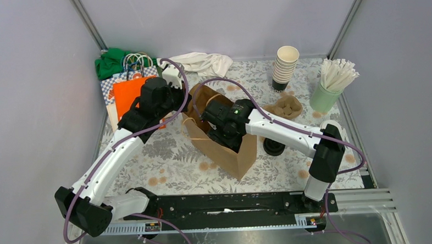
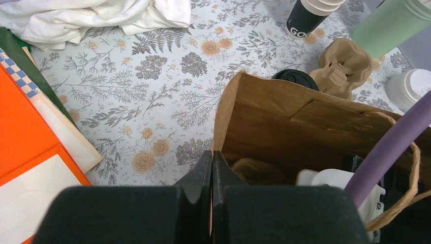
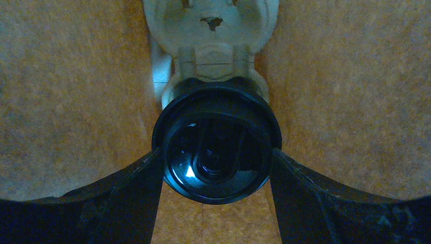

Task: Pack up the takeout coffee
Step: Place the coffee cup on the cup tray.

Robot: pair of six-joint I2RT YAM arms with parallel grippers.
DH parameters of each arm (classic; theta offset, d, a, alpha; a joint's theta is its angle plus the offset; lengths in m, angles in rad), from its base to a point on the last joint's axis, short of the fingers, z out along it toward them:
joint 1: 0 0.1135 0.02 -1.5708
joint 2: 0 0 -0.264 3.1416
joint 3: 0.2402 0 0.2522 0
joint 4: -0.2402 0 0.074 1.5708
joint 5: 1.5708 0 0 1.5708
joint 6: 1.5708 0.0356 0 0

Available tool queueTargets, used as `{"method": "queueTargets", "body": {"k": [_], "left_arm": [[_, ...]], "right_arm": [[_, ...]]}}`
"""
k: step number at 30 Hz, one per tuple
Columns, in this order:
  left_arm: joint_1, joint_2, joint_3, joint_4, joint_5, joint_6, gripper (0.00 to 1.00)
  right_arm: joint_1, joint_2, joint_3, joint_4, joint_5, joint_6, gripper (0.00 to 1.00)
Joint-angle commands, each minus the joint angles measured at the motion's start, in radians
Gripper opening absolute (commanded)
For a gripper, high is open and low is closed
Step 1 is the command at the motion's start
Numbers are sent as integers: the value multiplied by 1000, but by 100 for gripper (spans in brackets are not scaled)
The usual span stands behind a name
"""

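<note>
A brown paper bag (image 1: pixel 234 154) stands open mid-table. My left gripper (image 2: pixel 212 157) is shut on the bag's left rim (image 2: pixel 223 112) and holds it open; it also shows in the top view (image 1: pixel 186 103). My right arm's wrist (image 1: pixel 225 121) reaches down into the bag, hiding its fingers there. In the right wrist view my right gripper (image 3: pixel 217 165) holds a dark cup with a black lid (image 3: pixel 218 147), between the bag's brown walls, beside a pale moulded carrier (image 3: pixel 211 30). A short stack of black lids lies on the table right of the bag.
A pulp cup carrier (image 1: pixel 287 106) lies behind the bag. A stack of cream cups (image 1: pixel 285 66) and a pale green cup of white sticks (image 1: pixel 333 84) stand at the back right. A white lid (image 2: pixel 412 87) lies right. Gift bags (image 1: pixel 127 95) and a white cloth (image 1: pixel 203 62) lie at the back left.
</note>
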Motion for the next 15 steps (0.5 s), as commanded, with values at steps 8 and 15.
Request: {"method": "queueTargets", "body": {"k": [8,15], "left_arm": [[6,4,37,30,8,5,0],[6,-4,33,27,4,0,0]], "right_arm": [[6,-40,39,-2,-23,-6,100],[6,-51,64,-4,-13,-3,100]]}}
